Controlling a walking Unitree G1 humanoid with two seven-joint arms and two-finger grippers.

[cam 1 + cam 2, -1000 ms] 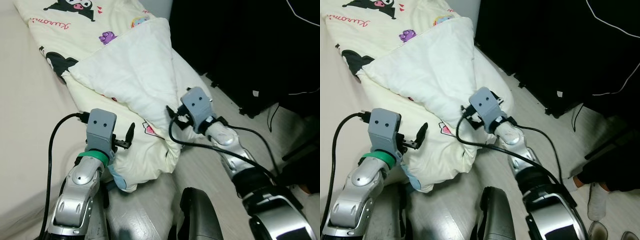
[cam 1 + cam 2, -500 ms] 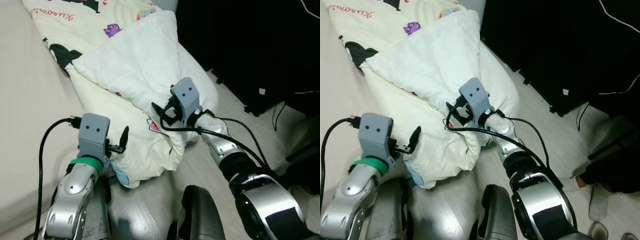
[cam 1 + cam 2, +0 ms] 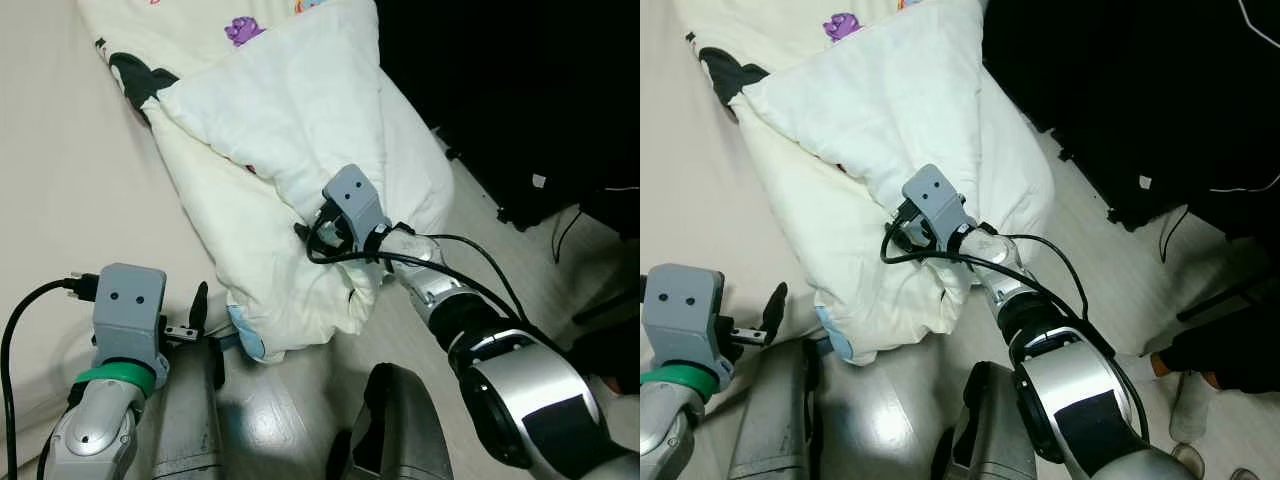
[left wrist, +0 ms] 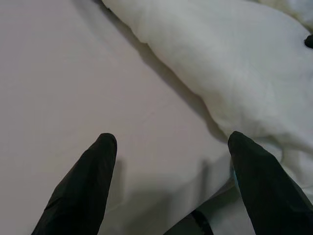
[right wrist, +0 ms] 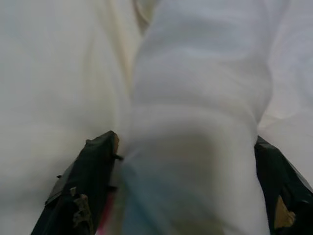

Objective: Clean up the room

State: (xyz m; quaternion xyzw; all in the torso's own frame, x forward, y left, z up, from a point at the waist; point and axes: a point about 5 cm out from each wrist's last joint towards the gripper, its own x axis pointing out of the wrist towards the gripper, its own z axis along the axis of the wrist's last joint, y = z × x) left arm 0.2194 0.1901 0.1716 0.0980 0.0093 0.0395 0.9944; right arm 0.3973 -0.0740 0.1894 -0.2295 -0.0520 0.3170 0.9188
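While my left hand (image 3: 200, 300) hovers low over the pale beige bed sheet (image 3: 60, 200) with its two black fingers (image 4: 88, 186) spread wide and nothing between them, it sits just beside the lower corner of the bedding without touching it. Next to it lies the cream padded quilt with cartoon prints (image 3: 270, 170), bunched in a long heap along the bed's edge, its blue-trimmed corner (image 3: 245, 343) hanging towards the grey wooden floor (image 3: 400, 330). Further right, my right hand (image 3: 902, 232) is pushed into the quilt's thick fold; in the right wrist view a bulge of white fabric fills the gap between the two fingers (image 5: 85, 181), which stand wide around it, and I judge that they are not yet clamped on it. Beyond that stands dark black furniture (image 3: 520, 90) with cables on the floor. Tidying looks barely begun to me: the quilt is crumpled, not spread or folded.
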